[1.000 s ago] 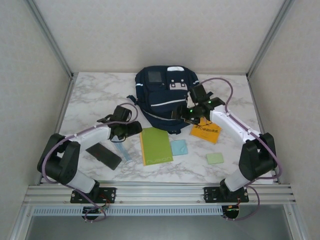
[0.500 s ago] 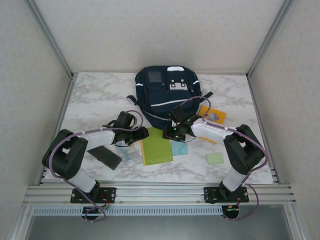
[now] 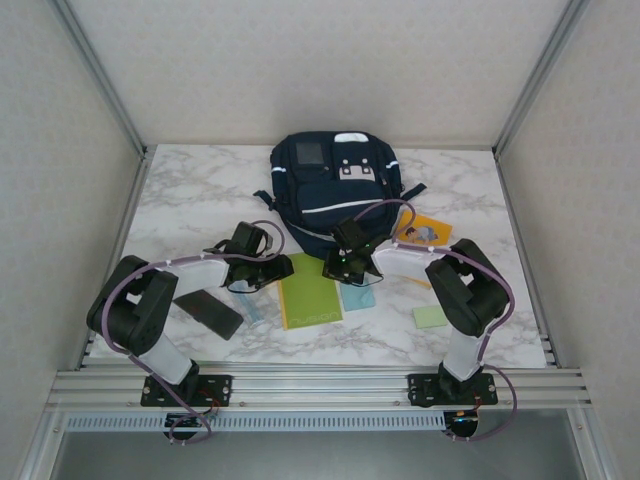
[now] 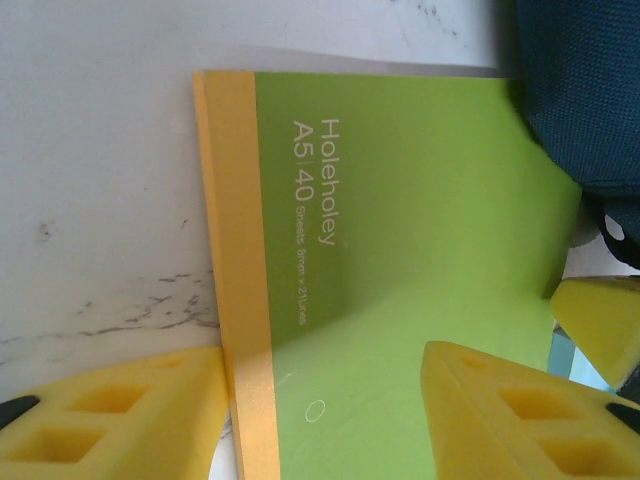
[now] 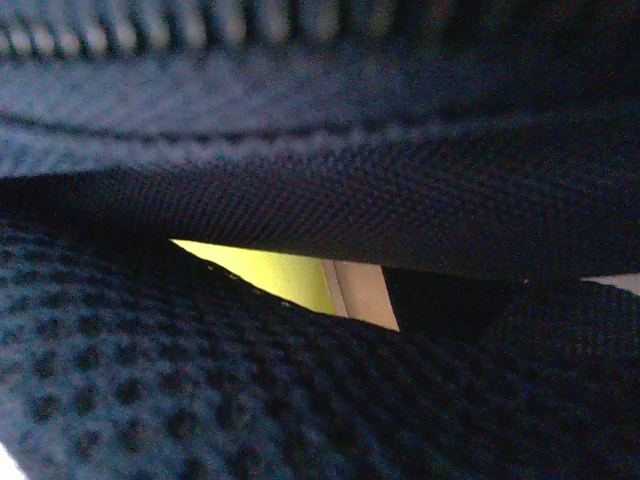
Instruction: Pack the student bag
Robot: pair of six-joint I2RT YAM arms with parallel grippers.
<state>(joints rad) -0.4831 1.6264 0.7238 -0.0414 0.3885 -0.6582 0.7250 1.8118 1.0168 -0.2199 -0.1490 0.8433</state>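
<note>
The student bag (image 3: 330, 185), dark navy with white stripes, lies at the back middle of the table. Its fabric also shows in the left wrist view's top right corner (image 4: 585, 90). A green A5 notebook (image 3: 312, 292) with an orange spine (image 4: 235, 250) lies just in front of it. My left gripper (image 3: 281, 268) is open at the notebook's left edge. One yellow finger (image 4: 110, 410) rests beside the spine and the other over the cover. My right gripper (image 3: 338, 262) is pressed against the bag's near edge, with dark mesh fabric (image 5: 200, 380) close against its camera and its fingers hidden.
An orange book (image 3: 425, 233) lies right of the bag. A light blue pad (image 3: 358, 297) and a light green pad (image 3: 431, 317) sit right of the notebook. A black flat case (image 3: 207, 311) and a clear ruler (image 3: 246, 301) lie at the left.
The right arm swung left from above the orange book to the bag's near edge. The left gripper slid right to the notebook's spine.
</note>
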